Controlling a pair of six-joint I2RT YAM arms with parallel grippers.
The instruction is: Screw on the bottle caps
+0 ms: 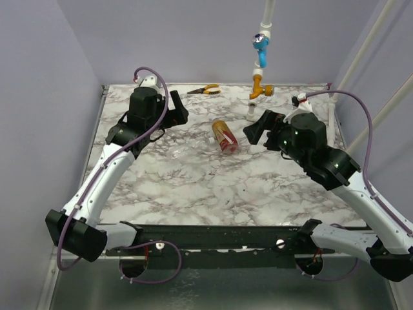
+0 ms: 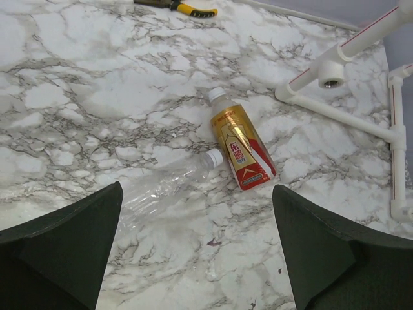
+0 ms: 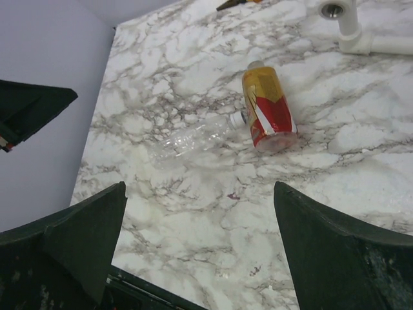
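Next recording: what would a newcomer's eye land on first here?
The gold-and-red labelled bottle lies on its side on the marble table, a clear bottle flat beside it. Behind them a bright blue valve handle stands out on the white pipe. The left gripper and right gripper flank the bottles, both open.

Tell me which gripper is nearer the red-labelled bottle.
Right. The right gripper is open well above the table, on the bottle's right; the left gripper, also open, is farther away on the bottle's left.
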